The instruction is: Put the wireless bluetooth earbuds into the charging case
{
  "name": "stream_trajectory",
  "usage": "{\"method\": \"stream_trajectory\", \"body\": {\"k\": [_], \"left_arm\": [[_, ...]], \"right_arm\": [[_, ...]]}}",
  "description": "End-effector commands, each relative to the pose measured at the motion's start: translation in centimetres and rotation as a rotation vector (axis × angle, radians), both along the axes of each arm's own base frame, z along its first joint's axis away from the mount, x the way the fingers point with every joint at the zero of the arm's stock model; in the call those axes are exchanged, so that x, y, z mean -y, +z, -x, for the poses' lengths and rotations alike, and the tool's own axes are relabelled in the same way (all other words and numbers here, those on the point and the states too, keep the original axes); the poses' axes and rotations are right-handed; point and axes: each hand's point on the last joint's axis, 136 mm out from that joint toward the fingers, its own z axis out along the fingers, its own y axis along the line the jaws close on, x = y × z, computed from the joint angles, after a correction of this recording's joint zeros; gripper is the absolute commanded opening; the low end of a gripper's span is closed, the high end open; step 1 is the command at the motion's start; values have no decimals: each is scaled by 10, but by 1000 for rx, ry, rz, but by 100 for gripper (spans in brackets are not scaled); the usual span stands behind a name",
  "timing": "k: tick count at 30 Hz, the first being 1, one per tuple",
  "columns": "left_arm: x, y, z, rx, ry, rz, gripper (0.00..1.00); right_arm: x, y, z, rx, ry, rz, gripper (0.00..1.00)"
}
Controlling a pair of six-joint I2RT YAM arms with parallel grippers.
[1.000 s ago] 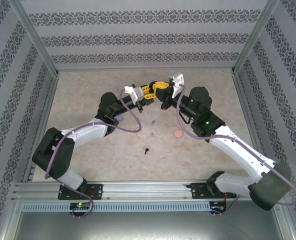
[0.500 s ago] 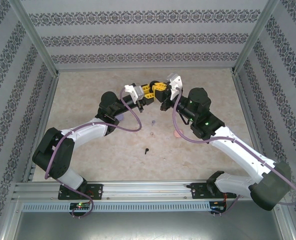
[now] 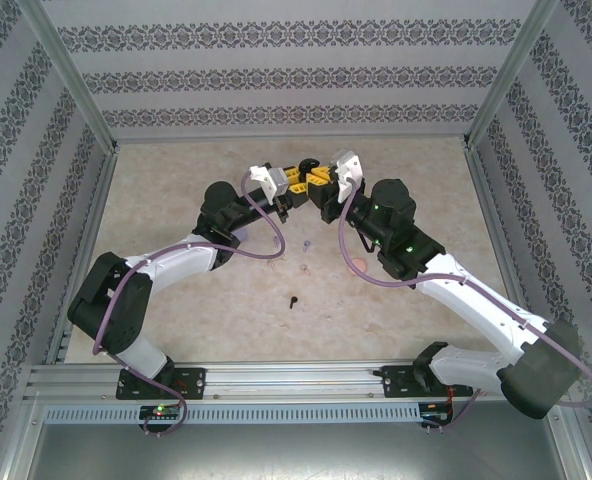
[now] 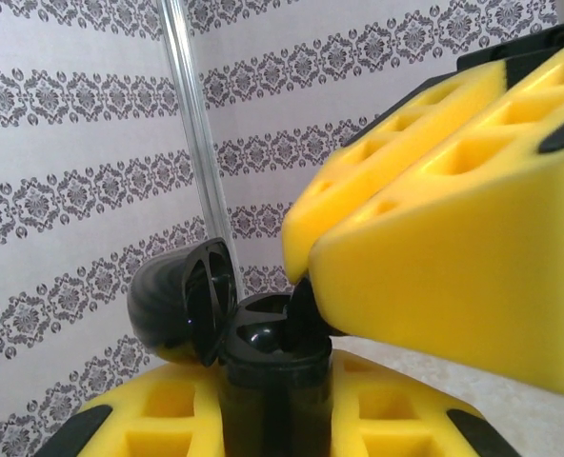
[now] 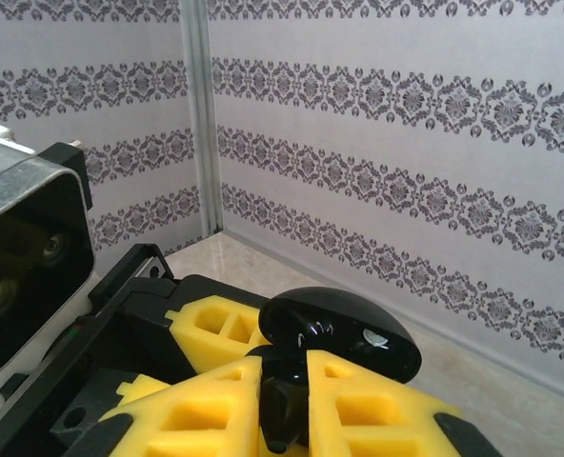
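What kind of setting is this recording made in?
Probably a purpose-built robot test cell, not a home: damask-papered wall panels box in a beige tabletop, held by aluminium frame posts, with the left arm and right arm bolted to a metal rail.

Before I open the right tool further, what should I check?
1. Lid open: ok. The black case has its lid swung back.
2. Case held: ok. The left tool clamps it.
3. Bud held: no. The right tool is letting go of a black earbud at the case mouth.
4. Bud fully seated: cannot tell. The right fingers hide the socket.
5. Second black earbud: ok. It lies loose on the table.
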Motion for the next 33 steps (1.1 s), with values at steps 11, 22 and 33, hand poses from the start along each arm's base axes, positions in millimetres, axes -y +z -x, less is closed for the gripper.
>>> {"method": "stream_trajectory", "body": {"k": [11, 22, 33], "left_arm": [[-5, 42, -3, 81, 33, 101, 0], [-5, 37, -4, 85, 42, 97, 0], [-5, 36, -3, 91, 44, 95, 0]], "right_arm": [[-14, -31, 14, -139, 74, 36, 51], [1, -21, 17, -228, 64, -26, 78], [44, -13, 20, -338, -9, -142, 87]]}}
